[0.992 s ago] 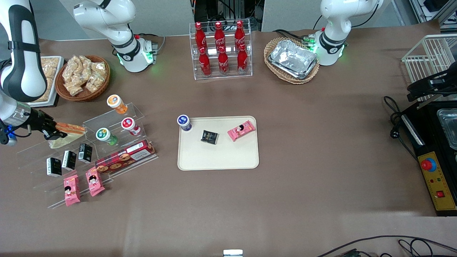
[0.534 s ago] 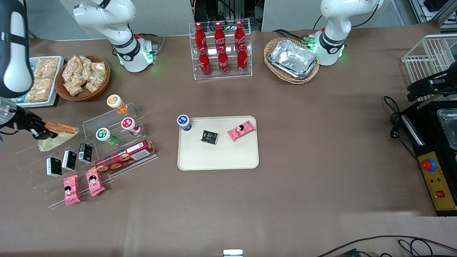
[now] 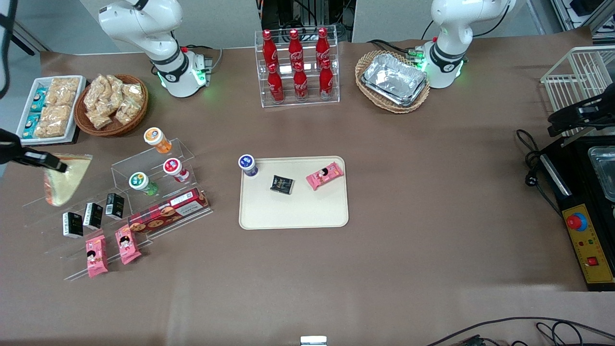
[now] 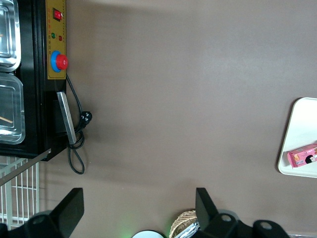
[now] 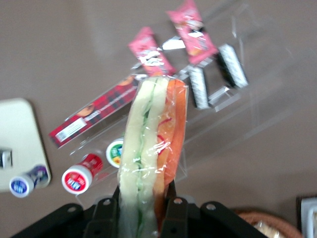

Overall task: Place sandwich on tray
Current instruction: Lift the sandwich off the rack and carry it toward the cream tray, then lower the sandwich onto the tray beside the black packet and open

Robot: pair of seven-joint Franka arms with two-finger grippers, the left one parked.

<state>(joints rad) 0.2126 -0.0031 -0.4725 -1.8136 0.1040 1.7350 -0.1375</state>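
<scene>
While well apart from the tray point(image 3: 293, 216), pincer point(image 5: 147, 206) clamped on sandwich point(image 5: 153, 148).

Sandwich point(image 5: 151, 148): pale cream bread, orange strip, thin green and red streaks under clear wrap; held in black gripper point(image 5: 141, 210). Tray point(image 3: 293, 211): cream-beige. On tray: blue-capped cup point(image 3: 247, 164), black packet point(image 3: 281, 184), pink packet point(image 3: 325, 175). 6 red bottles point(image 3: 295, 65) in clear rack. Table point(image 3: 408, 192): plain brown. Red-and-black plaid biscuit box point(image 3: 168, 210). 2 pink packets point(image 3: 111, 250) on clear stand.
</scene>
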